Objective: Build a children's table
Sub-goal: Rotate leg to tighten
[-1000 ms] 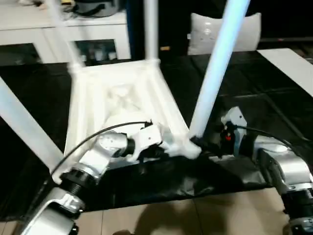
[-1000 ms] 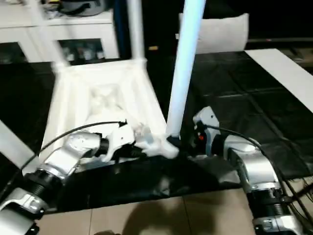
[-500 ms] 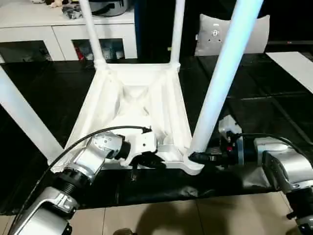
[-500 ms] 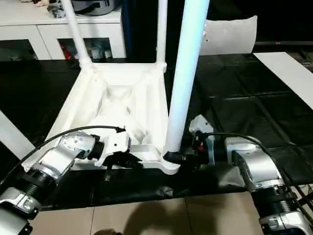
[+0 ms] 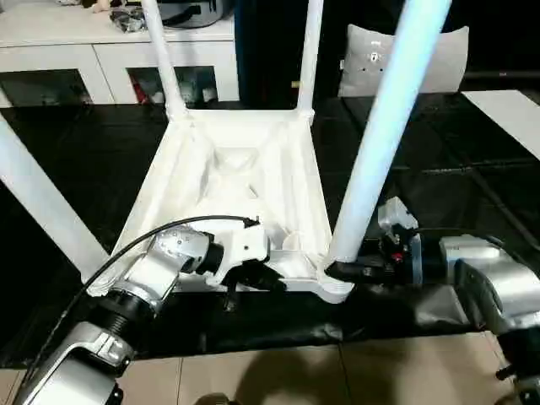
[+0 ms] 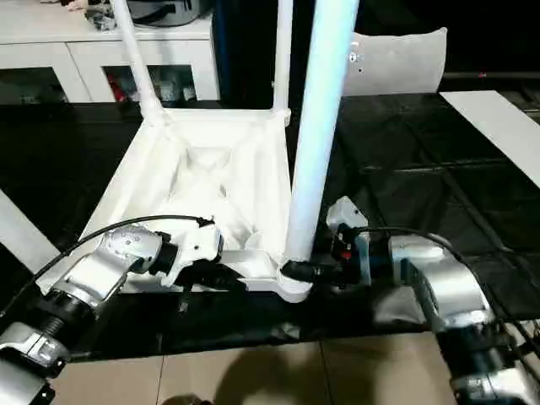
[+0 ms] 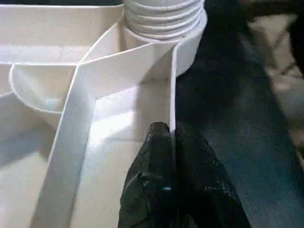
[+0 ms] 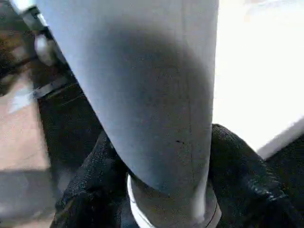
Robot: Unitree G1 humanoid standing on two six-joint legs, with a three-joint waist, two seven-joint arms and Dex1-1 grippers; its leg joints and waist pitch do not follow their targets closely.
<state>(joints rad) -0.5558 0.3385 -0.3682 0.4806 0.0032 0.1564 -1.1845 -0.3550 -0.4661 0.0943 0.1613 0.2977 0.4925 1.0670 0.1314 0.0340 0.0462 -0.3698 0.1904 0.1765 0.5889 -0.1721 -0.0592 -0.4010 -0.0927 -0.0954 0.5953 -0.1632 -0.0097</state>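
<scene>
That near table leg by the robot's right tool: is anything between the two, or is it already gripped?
Nothing visible stands between them. The right tool has a black finger on either side of the leg at its base, just above the corner socket of the upturned table top.

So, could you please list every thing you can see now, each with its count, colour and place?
table top: 1, white, upside down on the black-covered work table, ribbed underside up.
legs: 4, white, standing up from the top's corners; two far, two near.
cabinet: 1, white with glass doors, at the back left.
cushion: 1, grey, at the back, right of the cabinet.
work table: 1, black-covered, in the middle.
floor: light tiles nearest the robot.
left gripper: 1, black, shut on the table top's near rim.
right gripper: 1, black, fingers on either side of the near right leg's base.
</scene>
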